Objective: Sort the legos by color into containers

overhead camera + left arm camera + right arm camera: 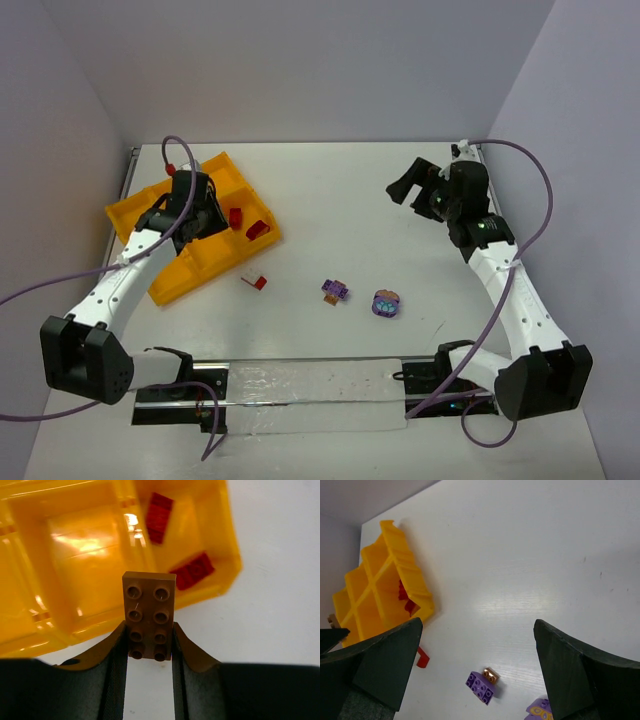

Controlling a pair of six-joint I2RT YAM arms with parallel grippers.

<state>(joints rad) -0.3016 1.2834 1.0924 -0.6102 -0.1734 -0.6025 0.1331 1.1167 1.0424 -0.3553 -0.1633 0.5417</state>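
- Left hand point(149, 632) pinches a brown brick point(148, 597) above the yellow tray point(30, 540), upper left of the overhead view.
- Right hand point(477, 624), upper right, is spread wide and holds nothing.
- Two purple legos point(336, 291) lie mid-tabletop point(330, 200).

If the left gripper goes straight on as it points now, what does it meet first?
Probably the yellow tray: the brown brick held by the left gripper would reach the empty cell beside the red bricks; depth is unclear.

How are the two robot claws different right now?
The left claw pinches a brown brick; the right claw is wide open and empty. The left claw hangs over the yellow tray; the right claw hangs over the white table. Both are black.
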